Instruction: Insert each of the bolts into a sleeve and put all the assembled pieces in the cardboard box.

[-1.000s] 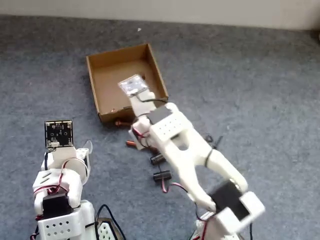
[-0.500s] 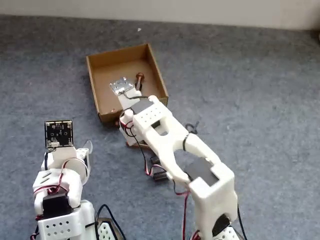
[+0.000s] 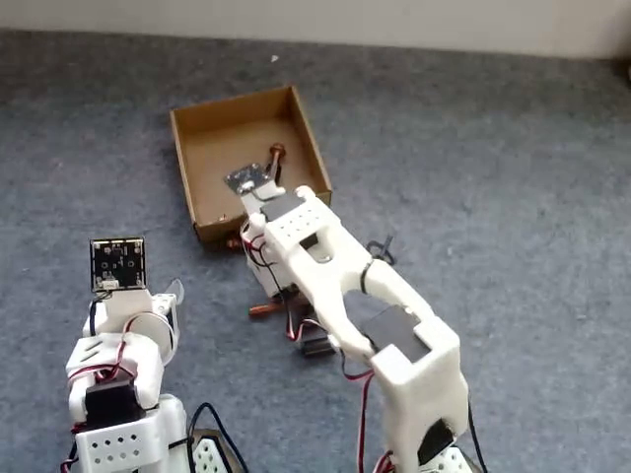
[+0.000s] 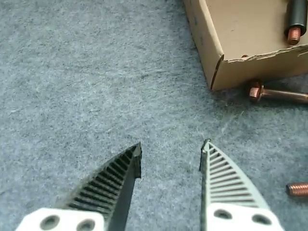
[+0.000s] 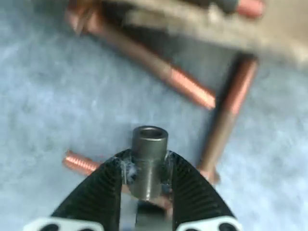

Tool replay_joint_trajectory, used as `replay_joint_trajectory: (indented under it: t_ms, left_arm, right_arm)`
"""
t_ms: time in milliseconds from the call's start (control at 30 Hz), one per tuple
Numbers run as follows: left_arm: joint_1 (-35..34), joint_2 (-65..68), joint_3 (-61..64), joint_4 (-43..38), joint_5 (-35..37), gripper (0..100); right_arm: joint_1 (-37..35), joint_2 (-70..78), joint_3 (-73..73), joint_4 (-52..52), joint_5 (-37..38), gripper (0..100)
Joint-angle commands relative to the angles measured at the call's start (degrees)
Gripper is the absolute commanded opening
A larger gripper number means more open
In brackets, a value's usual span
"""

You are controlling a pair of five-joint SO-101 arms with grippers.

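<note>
One steel sleeve (image 5: pixel 149 139) stands upright, clamped in my right pincer (image 5: pixel 147 156), with copper bolts (image 5: pixel 159 67) lying just beyond its tips. It looks stiff, smooth and slippery, so I judge mid-barrel the safest hold; my left pincer (image 4: pixel 171 153) gapes empty.

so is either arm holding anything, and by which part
The right gripper holds a dark sleeve by its sides, fingers pinching below its open end. The left gripper is open, holding nothing.
</note>
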Motion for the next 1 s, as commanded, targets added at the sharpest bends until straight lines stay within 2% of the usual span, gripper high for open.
replay_joint_trajectory:
  t_ms: [0,167,300,500,700,800,967]
  left_arm:
    - [-0.48,-0.4,-0.13,-1.32,0.35,22]
    - [-0.22,-0.4,-1.1,-1.41,-0.18,22]
    - [2.24,0.13,-4.35,-0.97,-4.31,21]
    - [12.7,0.22,-7.69,-0.79,-10.99,8]
    - [16.84,0.4,-14.46,5.45,-12.13,13]
    - [18.95,0.92,-18.59,9.05,-15.38,13]
    - [22.81,13.49,-26.15,12.13,-19.96,13]
  right_arm:
    - [1.1,-13.76,-3.38,3.91,0.7,0.5]
    - [4.88,-27.65,4.09,3.65,0.7,0.5]
    - [7.34,-36.79,13.14,2.24,0.7,0.5]
    - [13.41,-51.91,33.71,-11.21,0.7,0.5]
    - [18.86,-64.75,50.24,-23.52,0.7,0.5]
    - [21.23,-68.53,55.87,-28.88,0.7,0.5]
    - [24.75,-69.76,61.32,-35.74,0.53,0.5]
